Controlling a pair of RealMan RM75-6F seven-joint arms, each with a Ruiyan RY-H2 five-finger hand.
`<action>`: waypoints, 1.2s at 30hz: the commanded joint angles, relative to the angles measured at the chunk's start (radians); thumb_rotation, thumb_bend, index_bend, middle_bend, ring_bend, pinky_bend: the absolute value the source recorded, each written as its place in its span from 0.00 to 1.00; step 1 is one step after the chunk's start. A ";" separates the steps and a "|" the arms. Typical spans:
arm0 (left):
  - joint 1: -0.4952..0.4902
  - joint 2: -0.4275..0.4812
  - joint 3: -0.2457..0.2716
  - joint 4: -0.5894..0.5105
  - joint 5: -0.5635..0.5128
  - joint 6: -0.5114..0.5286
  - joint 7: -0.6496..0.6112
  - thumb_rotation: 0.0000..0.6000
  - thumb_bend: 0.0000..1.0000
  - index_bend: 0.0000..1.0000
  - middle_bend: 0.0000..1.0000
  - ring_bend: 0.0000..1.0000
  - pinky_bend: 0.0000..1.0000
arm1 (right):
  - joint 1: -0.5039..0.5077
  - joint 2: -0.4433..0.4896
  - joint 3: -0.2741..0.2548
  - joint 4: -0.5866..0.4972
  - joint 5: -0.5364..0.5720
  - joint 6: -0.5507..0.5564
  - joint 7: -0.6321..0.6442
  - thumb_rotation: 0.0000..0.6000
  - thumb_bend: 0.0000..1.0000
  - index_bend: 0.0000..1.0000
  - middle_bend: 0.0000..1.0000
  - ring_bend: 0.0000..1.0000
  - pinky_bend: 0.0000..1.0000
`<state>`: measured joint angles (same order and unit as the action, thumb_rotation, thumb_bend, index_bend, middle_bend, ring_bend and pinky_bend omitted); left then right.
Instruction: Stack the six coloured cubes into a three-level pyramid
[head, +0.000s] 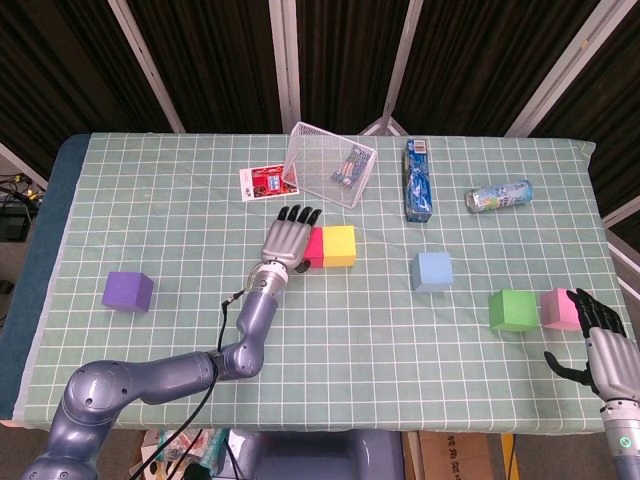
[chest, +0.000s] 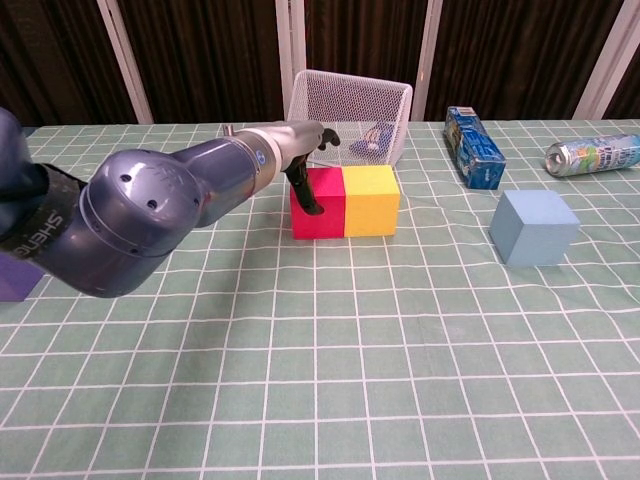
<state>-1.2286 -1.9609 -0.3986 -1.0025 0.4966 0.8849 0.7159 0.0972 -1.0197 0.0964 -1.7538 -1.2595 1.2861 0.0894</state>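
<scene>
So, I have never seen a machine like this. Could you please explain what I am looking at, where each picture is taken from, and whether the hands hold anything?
This is a robot with two arms, each ending in a mechanical hand with fingers. One picture looks down from its head, the other looks forward from its chest.

The left hand rests against the red cube, which touches the yellow cube; whether it grips it, I cannot tell. The right hand is open near the table's edge, beside the pink cube, holding nothing.

On the green checked table also lie a purple cube, a light blue cube and a green cube. Nothing is stacked yet. Behind them are a tipped wire basket, a card, a blue box and a can on its side.
</scene>
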 joint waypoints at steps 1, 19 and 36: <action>0.000 -0.001 -0.001 0.002 0.000 -0.001 -0.001 1.00 0.34 0.00 0.05 0.00 0.02 | 0.000 0.001 0.000 -0.001 0.001 -0.001 -0.001 1.00 0.30 0.00 0.00 0.00 0.00; 0.024 0.022 0.008 -0.047 0.010 0.007 -0.001 1.00 0.17 0.00 0.04 0.00 0.02 | -0.001 0.002 -0.001 -0.001 0.000 0.002 -0.001 1.00 0.30 0.00 0.00 0.00 0.00; 0.117 0.204 0.061 -0.276 0.018 0.125 0.066 1.00 0.17 0.00 0.03 0.00 0.02 | -0.003 0.000 -0.002 -0.006 -0.001 0.006 -0.008 1.00 0.30 0.00 0.00 0.00 0.00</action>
<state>-1.1204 -1.7687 -0.3436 -1.2671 0.5205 1.0020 0.7735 0.0946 -1.0196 0.0944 -1.7594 -1.2600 1.2923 0.0814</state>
